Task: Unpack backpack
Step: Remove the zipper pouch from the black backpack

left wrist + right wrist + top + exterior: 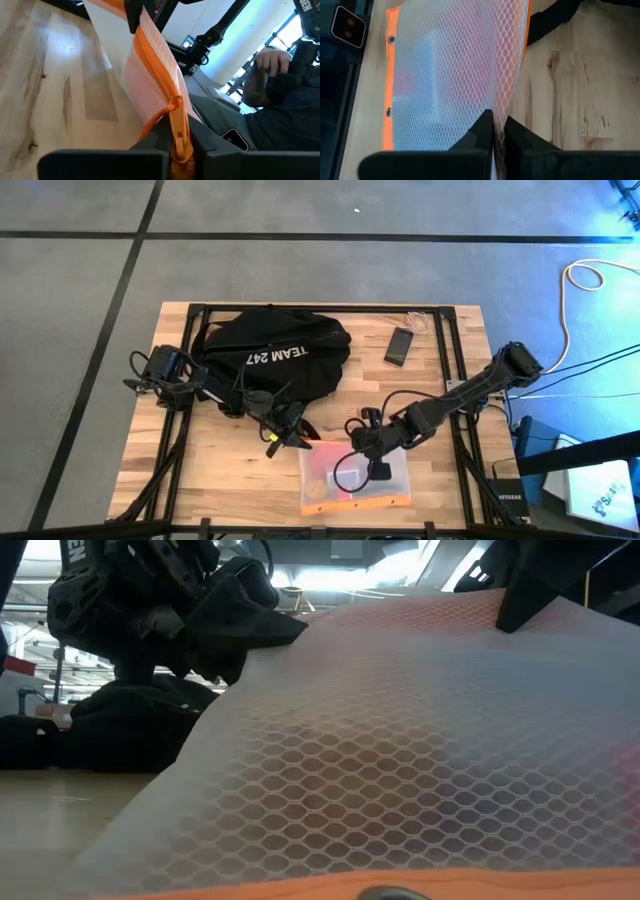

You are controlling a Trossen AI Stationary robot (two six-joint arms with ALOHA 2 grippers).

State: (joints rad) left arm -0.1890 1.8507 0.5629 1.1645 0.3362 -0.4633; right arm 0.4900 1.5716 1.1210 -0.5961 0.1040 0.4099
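The backpack [272, 360] lies on the far half of the wooden table [200, 470], a little toward the left side. It is black and soft, and the white letters "TEAM 247" on it read upside down from above. In the low view the backpack [130, 725] is a dark mass far behind, at about 9 o'clock in that picture.

Just near the backpack, at about 5 o'clock from it, the left gripper [292, 432] is clenched on the orange zipper edge of a mesh pouch [355, 478]. In the left wrist view the orange zipper [167, 95] runs down between the two dark fingers [150, 142], which are closed on the zipper pull. The left arm reaches in from the left edge of the table, passing along the near side of the backpack.

The mesh pouch is white and half transparent, with an orange border, and it lies on the near part of the table, at 5 o'clock from the backpack. Its far edge is lifted. In the low view the mesh pouch [400, 760] fills almost all the picture.

The right gripper [372, 452] is near the middle of the far edge of the pouch. In the right wrist view its fingers [482, 132] are pressed together with the white mesh [460, 65] pinched between them.

A small black phone [400, 346] lies flat at 3 o'clock from the backpack, well apart from both grippers. Beyond the table, the left wrist view shows a person's hand [270, 60].
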